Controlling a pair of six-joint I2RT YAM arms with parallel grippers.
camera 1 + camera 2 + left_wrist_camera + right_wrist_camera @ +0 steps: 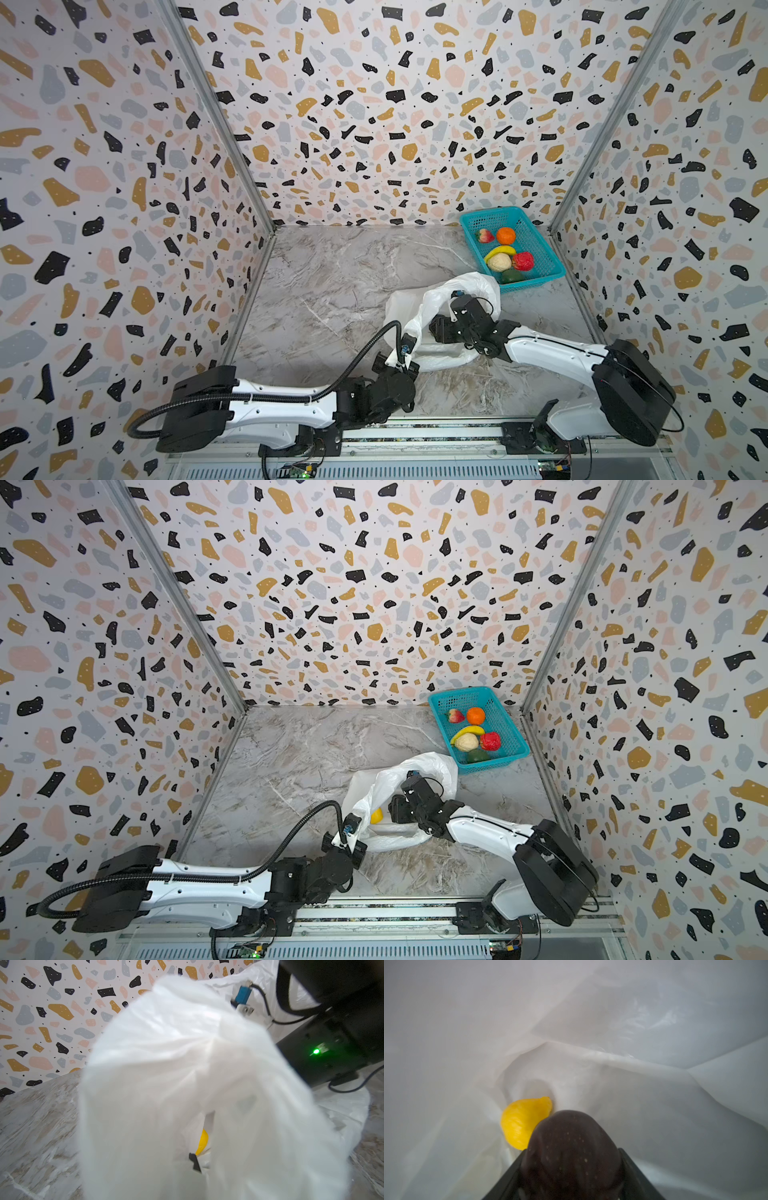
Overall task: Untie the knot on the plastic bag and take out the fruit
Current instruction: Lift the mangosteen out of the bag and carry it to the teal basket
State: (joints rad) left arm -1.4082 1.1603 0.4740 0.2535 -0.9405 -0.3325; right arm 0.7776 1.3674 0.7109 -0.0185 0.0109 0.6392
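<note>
The plastic bag (436,297) lies on the tabletop (332,291), right of the middle and just near-left of the teal basket (490,214). Its mouth is open and no knot shows. The left claw (403,347) is closed on the bag's near edge and holds it lifted. The right claw (571,1178) is inside the bag, gripping a dark purple-brown fruit (571,1138) between its fingers. A lemon (521,1122) sits close against that fruit, deeper in. An orange (505,235), a banana (500,250) and four more pieces sit in the basket.

The likely trouble is in the way out. The film is thin and slack on all sides of the right claw, so a fold could catch on a finger and the whole bag would drag along with the arm. If the left claw's pinch on the edge slips, the mouth would probably collapse over the right claw and hide both pieces. The dark fruit looks smooth and rounded, and it bulges past the fingers. A brush against the plastic could twist it loose and drop it back in. The lemon may also roll deeper under a fold, which would make it harder to find afterwards.
</note>
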